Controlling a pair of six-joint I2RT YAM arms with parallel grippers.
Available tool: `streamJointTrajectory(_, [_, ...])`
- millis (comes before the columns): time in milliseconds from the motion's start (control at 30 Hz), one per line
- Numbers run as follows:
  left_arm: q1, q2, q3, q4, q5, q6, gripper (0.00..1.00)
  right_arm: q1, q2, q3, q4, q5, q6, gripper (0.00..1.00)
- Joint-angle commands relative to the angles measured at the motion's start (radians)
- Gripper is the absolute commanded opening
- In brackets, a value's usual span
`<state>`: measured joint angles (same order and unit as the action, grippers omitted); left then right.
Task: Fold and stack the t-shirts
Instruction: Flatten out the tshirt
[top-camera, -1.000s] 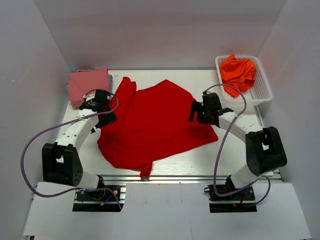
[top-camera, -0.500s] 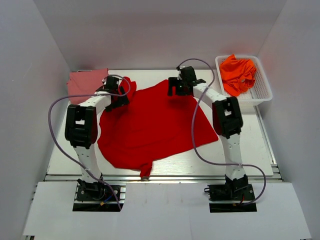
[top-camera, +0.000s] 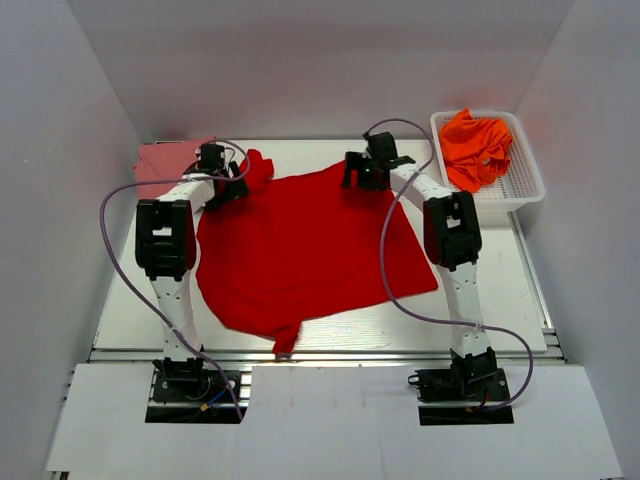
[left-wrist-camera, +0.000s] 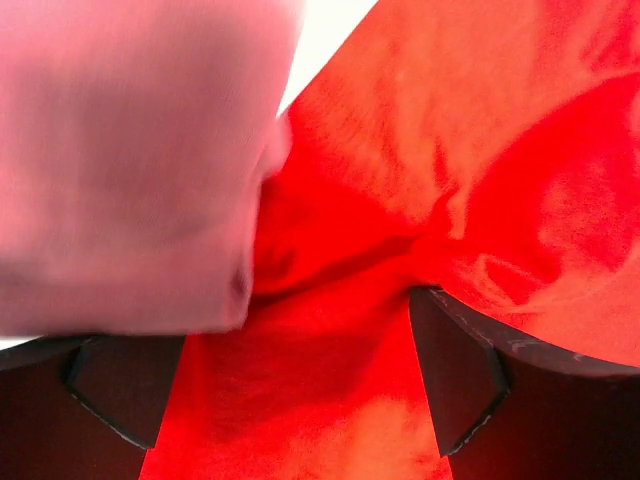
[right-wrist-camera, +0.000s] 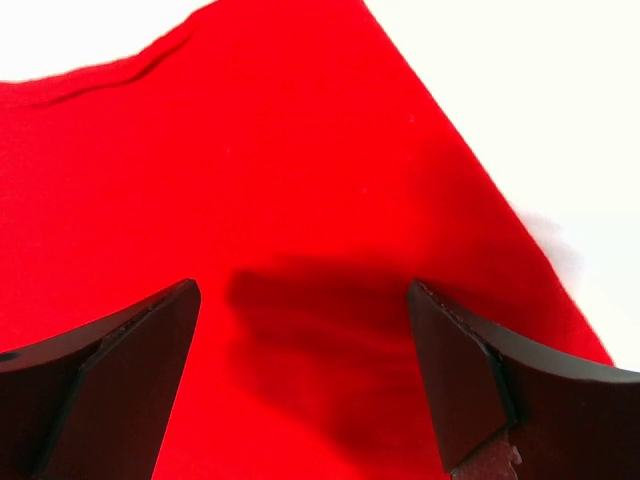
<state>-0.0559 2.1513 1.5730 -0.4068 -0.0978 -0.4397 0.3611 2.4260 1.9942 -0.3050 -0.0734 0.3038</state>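
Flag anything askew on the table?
Red shirt lies skewed, its far-left sleeve bunched beside the pink shirt; a flap seems to droop over the table's near edge. Orange shirt sits crumpled in the basket.

In your left wrist view the pink shirt (left-wrist-camera: 130, 160) is just a blur at upper left, and the red shirt (left-wrist-camera: 450, 150) runs off the right edge.

Overhead view facing down, wrist views close (both on red t-shirt (top-camera: 310, 245))
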Motion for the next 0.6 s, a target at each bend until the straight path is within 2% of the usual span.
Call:
streamJointTrajectory(0, [0.002,0.097,0.082,0.008,0.118,0.067,1.0,-0.074,-0.039,-0.097,-0.14,0.114,0.075,0.9])
streamJointTrajectory(133, [-0.016,0.212,0.247,0.033,0.29,0.153,1.0,-0.148,-0.062,-0.124,-0.14,0.182,0.08,0.9])
streamJointTrajectory(300, [-0.016,0.406,0.581,-0.073,0.306,0.173,1.0,-0.209,-0.016,-0.046,-0.146,0.182,0.043,0.9])
streamJointTrajectory(367, [-0.016,0.459,0.639,-0.075,0.306,0.173,1.0,-0.212,-0.007,-0.003,-0.138,0.179,-0.004,0.9])
streamJointTrajectory(433, [-0.016,0.46,0.653,0.0,0.343,0.182,1.0,-0.215,0.001,0.038,-0.129,0.15,-0.038,0.9])
streamJointTrajectory(567, [-0.016,0.449,0.673,0.088,0.481,0.182,1.0,-0.211,-0.01,0.097,-0.123,0.106,-0.106,0.9])
